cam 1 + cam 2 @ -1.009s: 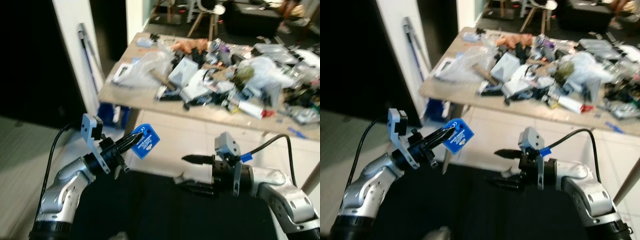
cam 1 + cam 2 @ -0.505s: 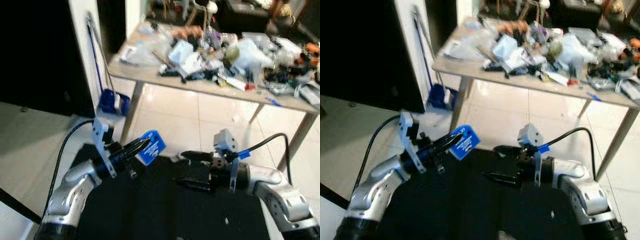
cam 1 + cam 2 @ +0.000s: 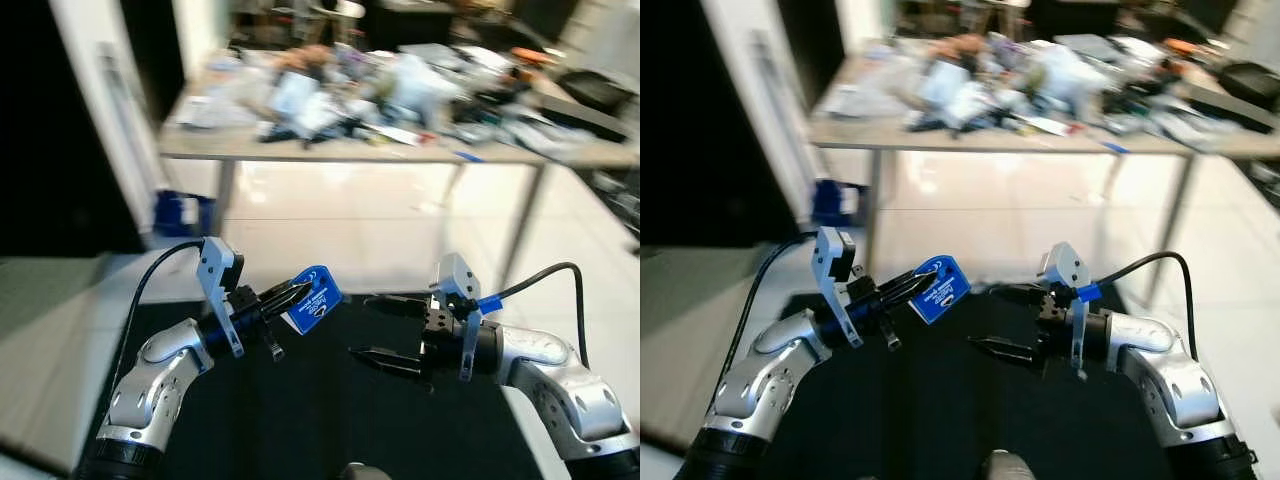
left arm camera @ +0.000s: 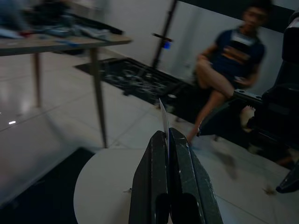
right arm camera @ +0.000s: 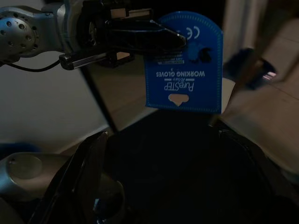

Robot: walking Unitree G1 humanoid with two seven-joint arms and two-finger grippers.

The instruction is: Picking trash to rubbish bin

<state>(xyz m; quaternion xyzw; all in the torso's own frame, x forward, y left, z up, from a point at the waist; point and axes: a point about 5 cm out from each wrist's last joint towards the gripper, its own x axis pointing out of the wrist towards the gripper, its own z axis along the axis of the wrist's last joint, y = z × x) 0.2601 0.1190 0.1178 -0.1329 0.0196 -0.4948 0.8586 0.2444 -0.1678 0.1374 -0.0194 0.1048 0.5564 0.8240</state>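
Observation:
A blue glove-packaging card (image 3: 313, 300) printed "Working Gloves" (image 5: 184, 65) is pinched in my left gripper (image 3: 292, 296), which is shut on its edge (image 4: 163, 122). The card is held out in front of my body, above a black surface (image 3: 320, 420). My right gripper (image 3: 375, 329) stands open a short way to the right of the card, its two black fingers (image 3: 1008, 295) spread one above the other and pointing at it, not touching.
A long table (image 3: 190, 148) heaped with bags, boxes and clutter stands ahead across a pale tiled floor (image 3: 380, 220). A blue object (image 3: 835, 200) sits by the table's left leg. A person (image 4: 231, 60) sits on a seat in the left wrist view.
The camera has swung, so the table now lies farther off and more to the left; the picture is blurred. The left gripper still holds the card and the right stays open beside it.

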